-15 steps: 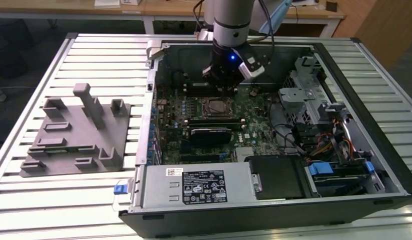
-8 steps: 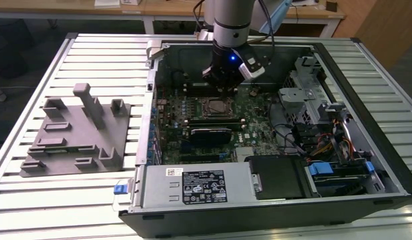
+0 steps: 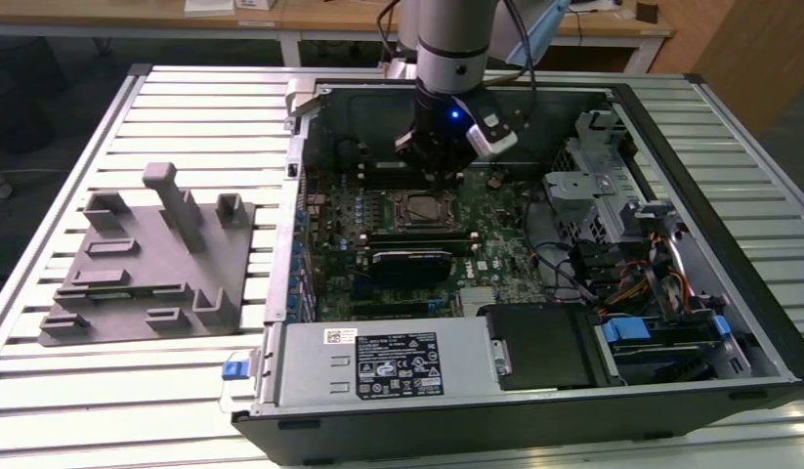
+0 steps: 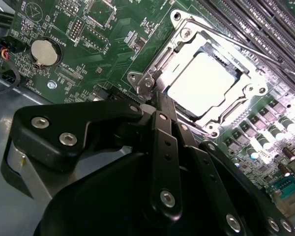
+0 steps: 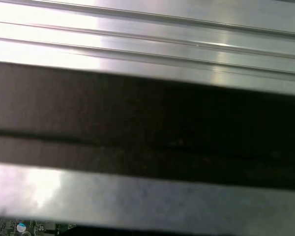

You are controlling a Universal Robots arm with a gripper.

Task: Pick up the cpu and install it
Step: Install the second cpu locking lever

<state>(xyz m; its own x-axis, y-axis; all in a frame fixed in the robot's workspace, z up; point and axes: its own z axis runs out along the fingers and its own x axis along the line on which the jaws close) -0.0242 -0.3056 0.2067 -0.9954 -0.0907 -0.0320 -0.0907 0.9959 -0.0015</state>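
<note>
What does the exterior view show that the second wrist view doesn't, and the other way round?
The exterior view takes in the grey fixture plate on the slatted table, the open computer case and the arm reaching into it. The second wrist view gives a close look at the cpu, pale and square, lying in its metal socket frame, and a round coin battery. Both show the green motherboard and the gripper just beside the socket.

The cpu (image 4: 205,83) is showing a pale, smooth metal top, gleaming inside a shiny metal socket frame (image 4: 236,105). The hand (image 4: 160,101) is looking matt black. The table (image 3: 180,107) is showing ribbed, brushed metal; the fixture plate (image 3: 148,274) is appearing dull grey plastic.
</note>
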